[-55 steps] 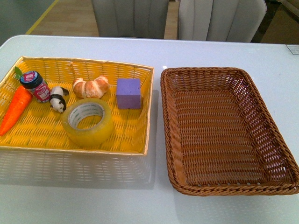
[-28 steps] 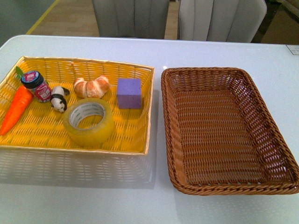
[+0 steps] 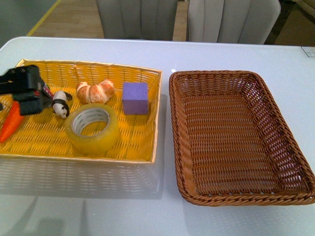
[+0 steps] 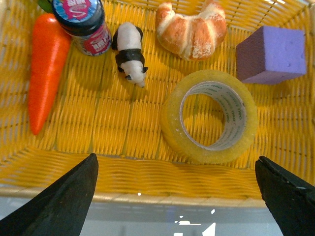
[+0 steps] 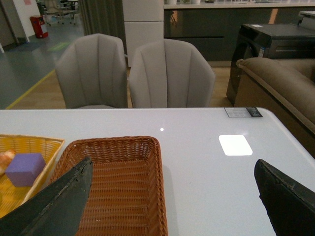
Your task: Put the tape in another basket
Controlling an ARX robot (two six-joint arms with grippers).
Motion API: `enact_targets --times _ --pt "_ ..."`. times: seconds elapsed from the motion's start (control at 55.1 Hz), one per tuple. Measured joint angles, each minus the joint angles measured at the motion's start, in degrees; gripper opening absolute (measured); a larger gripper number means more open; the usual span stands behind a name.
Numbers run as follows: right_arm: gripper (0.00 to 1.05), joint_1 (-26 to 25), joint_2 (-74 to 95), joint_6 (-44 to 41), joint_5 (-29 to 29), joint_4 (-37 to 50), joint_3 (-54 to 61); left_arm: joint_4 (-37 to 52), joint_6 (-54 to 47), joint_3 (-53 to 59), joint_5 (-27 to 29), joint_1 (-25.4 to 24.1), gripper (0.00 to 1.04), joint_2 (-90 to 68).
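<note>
Tape (image 3: 93,129): lies flat, core opening upward, in the lower centre of the yellow tray (image 3: 155,123), in the left half of the front view. It is clear of the purple block (image 3: 135,98), croissant (image 3: 96,91) and panda figure (image 3: 60,103) above it in the frame.

Brown basket (image 3: 173,113): right half of the front view, on the white tabletop (image 3: 236,54), just beside the tray.

Left arm (image 3: 23,88): at the left edge of the front view, over the tray's left end. Left jaws: spread wide, gripping nothing, clear of the tape.

Right jaws: spread wide, gripping nothing, above the tabletop.
</note>
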State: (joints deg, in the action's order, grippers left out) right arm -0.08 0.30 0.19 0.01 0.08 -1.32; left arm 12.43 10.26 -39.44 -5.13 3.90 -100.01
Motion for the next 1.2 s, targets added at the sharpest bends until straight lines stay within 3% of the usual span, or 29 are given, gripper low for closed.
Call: enact_targets --times 0.363,0.908,1.017,1.199 --pt "0.96 -0.02 0.00 0.00 0.00 0.00 0.00 -0.55 2.03 -12.83 3.19 2.86 0.96 -17.49" --pt "0.96 0.00 0.00 0.00 0.00 0.00 0.00 -4.20 3.13 -22.71 6.05 2.78 0.96 -30.38" --pt "0.96 -0.02 0.00 0.00 0.00 0.00 0.00 -5.35 3.04 -23.87 6.93 2.78 0.73 -32.00" --pt "0.96 0.00 0.00 0.00 0.00 0.00 0.00 -6.12 3.08 -24.41 7.10 3.23 0.45 -32.57"
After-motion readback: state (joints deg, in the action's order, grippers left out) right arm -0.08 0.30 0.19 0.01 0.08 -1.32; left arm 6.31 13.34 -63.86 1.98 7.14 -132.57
